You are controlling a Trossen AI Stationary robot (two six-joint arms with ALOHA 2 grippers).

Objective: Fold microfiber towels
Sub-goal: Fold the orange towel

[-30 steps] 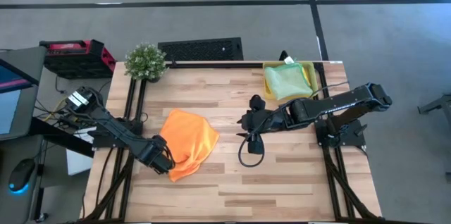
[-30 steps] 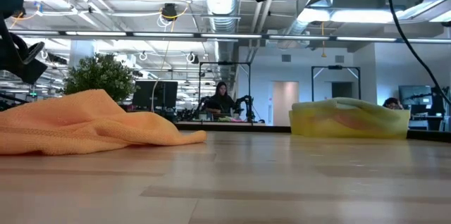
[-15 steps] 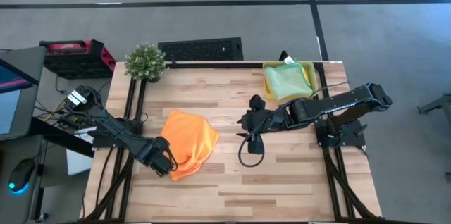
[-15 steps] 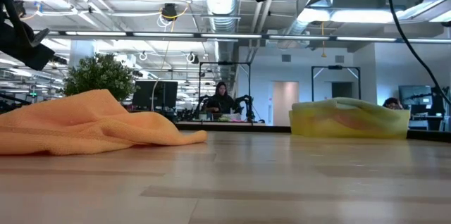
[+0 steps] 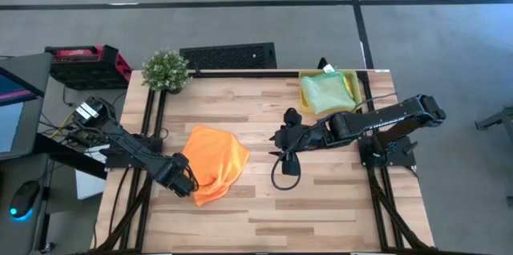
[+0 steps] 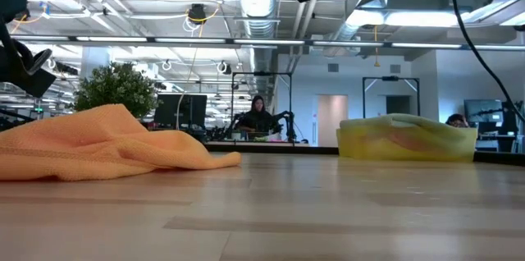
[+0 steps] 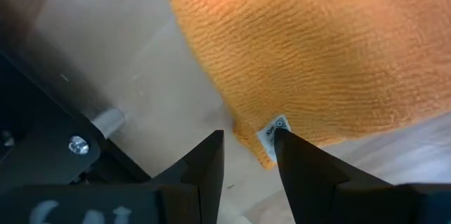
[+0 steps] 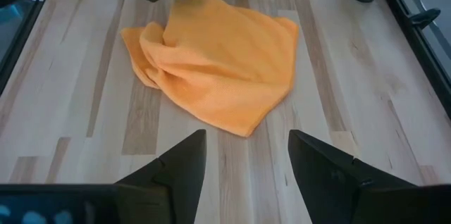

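Nearest us, bare pale wood planks of the table [image 6: 328, 212] — then the rumpled orange towel [image 5: 214, 161] on its left half. Our left gripper [image 5: 183, 181] sits at the towel's edge, fingers narrowly parted around its tagged corner. Our right gripper [image 5: 282, 138] hovers mid-table, partly open. Farther back, a pale green towel [image 5: 325, 91] in the yellow tray [image 5: 351, 80], a potted plant [image 5: 166, 70] — and an office beyond.
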